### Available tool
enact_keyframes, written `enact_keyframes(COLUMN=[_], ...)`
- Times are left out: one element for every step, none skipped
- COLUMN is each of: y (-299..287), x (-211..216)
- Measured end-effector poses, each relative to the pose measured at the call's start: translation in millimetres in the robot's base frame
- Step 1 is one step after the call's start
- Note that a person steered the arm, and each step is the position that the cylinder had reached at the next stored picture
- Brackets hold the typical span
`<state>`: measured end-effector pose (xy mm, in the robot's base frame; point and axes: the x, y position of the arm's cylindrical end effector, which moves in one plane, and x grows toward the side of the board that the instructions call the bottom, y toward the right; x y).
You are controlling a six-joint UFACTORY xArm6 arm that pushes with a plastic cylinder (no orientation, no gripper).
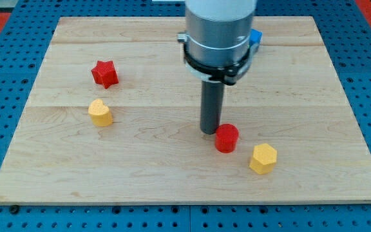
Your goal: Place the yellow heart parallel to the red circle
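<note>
The yellow heart [100, 113] lies on the wooden board at the view's left, just below the red star [105, 73]. The red circle [227, 138] lies right of the board's middle, toward the view's bottom. My tip [210, 131] rests on the board right beside the red circle, at its upper left, touching or nearly touching it. The tip is far to the right of the yellow heart.
A yellow hexagon [263, 158] lies just to the lower right of the red circle. A blue block [256, 37] peeks out behind the arm's body near the view's top. The wooden board [314, 96] sits on a blue perforated table.
</note>
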<state>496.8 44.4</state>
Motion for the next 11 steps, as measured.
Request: enact_keyframes(y=[12.0,-14.6,-96.2,-208.3,-285.6,-262.7,-185.9,-107.4,-45.4,-81.5,-115.3], x=[24.9,22.3,26.6,34.7,6.4,-29.6,-43.4,-43.4,-23.5,-16.0,-21.1])
